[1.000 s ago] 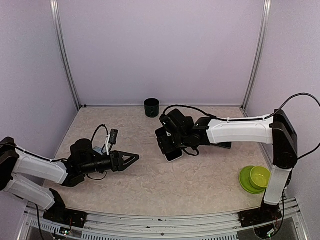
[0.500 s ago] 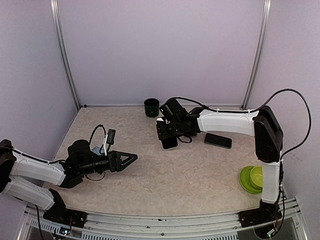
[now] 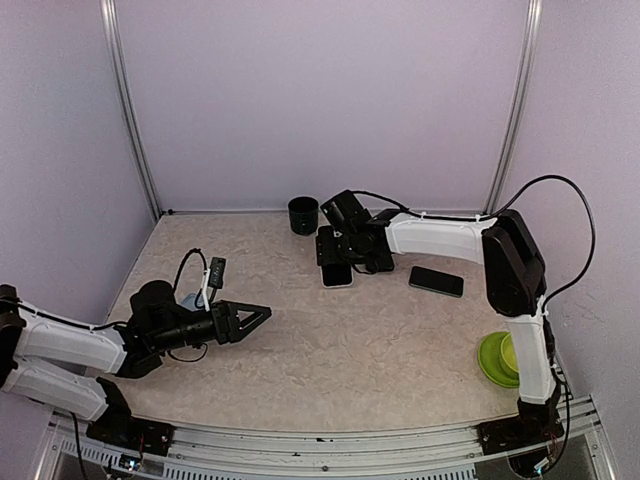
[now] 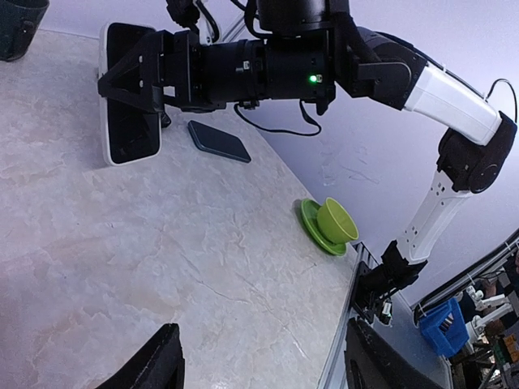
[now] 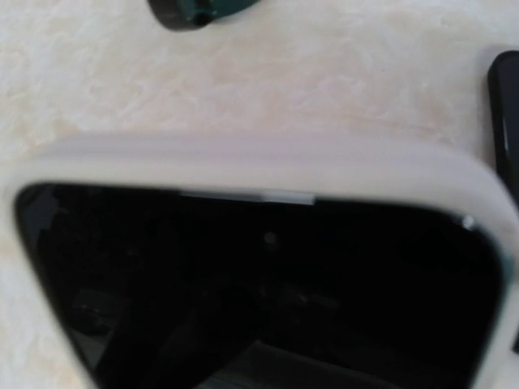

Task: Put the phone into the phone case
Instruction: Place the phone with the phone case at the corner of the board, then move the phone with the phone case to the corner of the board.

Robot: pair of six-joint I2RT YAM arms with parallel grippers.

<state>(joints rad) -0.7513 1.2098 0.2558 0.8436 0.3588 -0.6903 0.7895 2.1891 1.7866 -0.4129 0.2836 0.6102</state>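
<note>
My right gripper (image 3: 336, 260) is shut across the width of the white phone case (image 3: 338, 274), whose inside looks black. It holds the case tilted at the back middle of the table, lower end close to the surface. In the left wrist view the right gripper (image 4: 134, 81) straddles the phone case (image 4: 130, 134). The case rim (image 5: 259, 158) fills the right wrist view and the fingers are hidden there. The black phone (image 3: 436, 281) lies flat to the case's right, also visible as the phone (image 4: 219, 141). My left gripper (image 3: 262, 314) hovers open and empty at the front left.
A dark green cup (image 3: 303, 215) stands at the back wall, just left of the right gripper. A green bowl on a green saucer (image 3: 512, 355) sits at the front right near the right arm's base. The left gripper's fingers (image 4: 162, 361) frame bare marbled tabletop.
The right gripper has carried the case straight back, uncovering the phone on the table. The left arm has drawn back a little, still open.
</note>
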